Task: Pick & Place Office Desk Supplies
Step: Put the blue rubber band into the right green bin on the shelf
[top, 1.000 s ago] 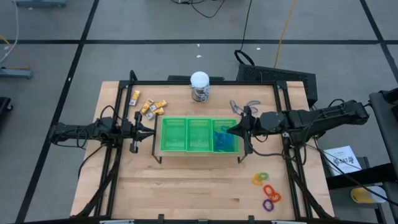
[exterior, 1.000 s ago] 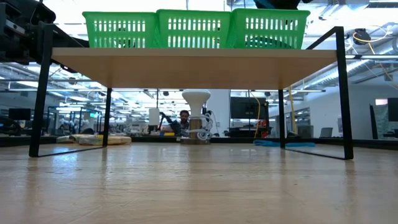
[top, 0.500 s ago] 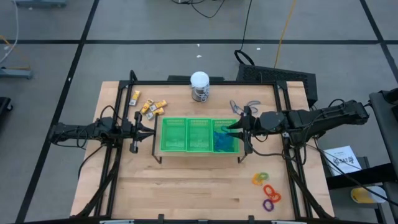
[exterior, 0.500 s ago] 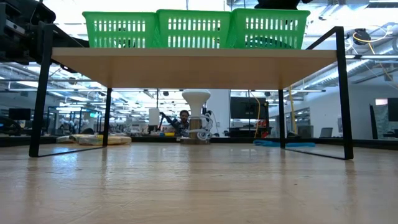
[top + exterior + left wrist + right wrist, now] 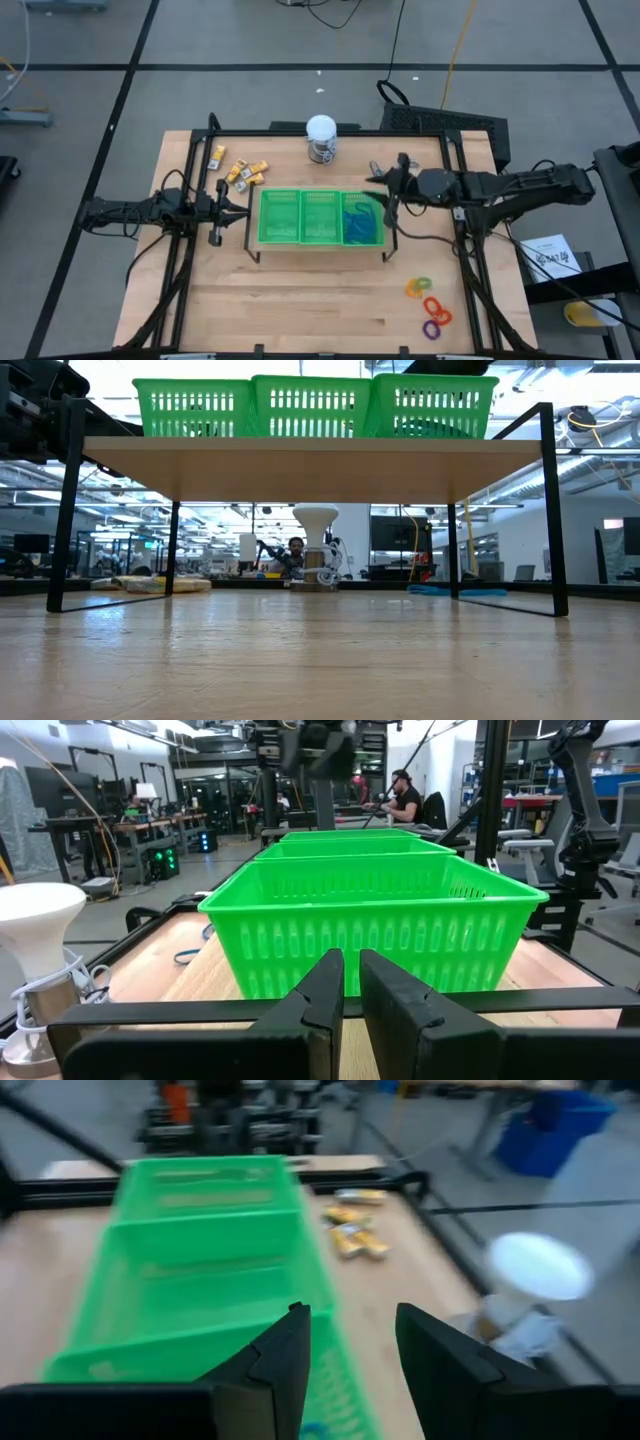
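A glossy green plastic slotted tray sits on a matt pale wooden shelf.

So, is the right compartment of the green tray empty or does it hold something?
It holds something: blue loops lie in the right compartment of the green tray. The middle and left compartments look empty.

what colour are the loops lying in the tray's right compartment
Blue. The loops sit in the right compartment of the green tray, clearest in the high view.
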